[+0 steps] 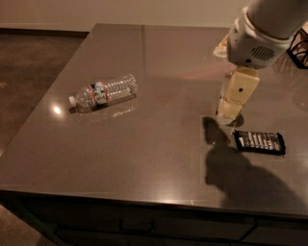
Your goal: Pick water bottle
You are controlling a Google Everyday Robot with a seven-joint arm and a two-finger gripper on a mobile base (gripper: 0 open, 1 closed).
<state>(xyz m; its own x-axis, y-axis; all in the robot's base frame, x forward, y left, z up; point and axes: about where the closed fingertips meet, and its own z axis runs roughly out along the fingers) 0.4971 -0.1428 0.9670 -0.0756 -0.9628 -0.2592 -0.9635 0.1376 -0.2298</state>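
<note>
1. Over the right half of the countertop [154, 144], the gripper [229, 112] is hanging with its tan end pointing down and a little to the left, its tip sitting well above the glossy grey-brown surface. Whether it is spread or pressed together I cannot tell.
2. Directly above it, the white wrist housing [254, 42], with a small vent grille on its face, is reaching in from the upper right corner.
3. Just to the right of the tip and nearer the camera, a flat black packet [260, 142] with white print is lying on the countertop, apart from the gripper.
4. Below the tip, the arm's shadow [226, 168] is spreading dark across the surface toward the near edge, running up to the packet's left end.
5. Behind the wrist housing, a pale object [220, 48] is peeking out, mostly hidden. At the right edge, a black wire frame [299, 48] is showing only in part. I cannot tell what either one is.
6. Well apart from the gripper, on the left half of the countertop, the water bottle [107, 90] is lying on its side. It is clear and ribbed, its white cap [72, 101] is pointing toward the left edge, and its red, white and blue label band [100, 91] is wrapping the body near the cap end.
7. Just beside the cap, on the near side, a glint of light [57, 109] is shining off the surface.
8. Beyond the left edge, a dark floor [33, 62] is showing, a pale wall [120, 9] is running along the top, and a drawer handle [137, 226] is sitting in the front panel below the near edge.
</note>
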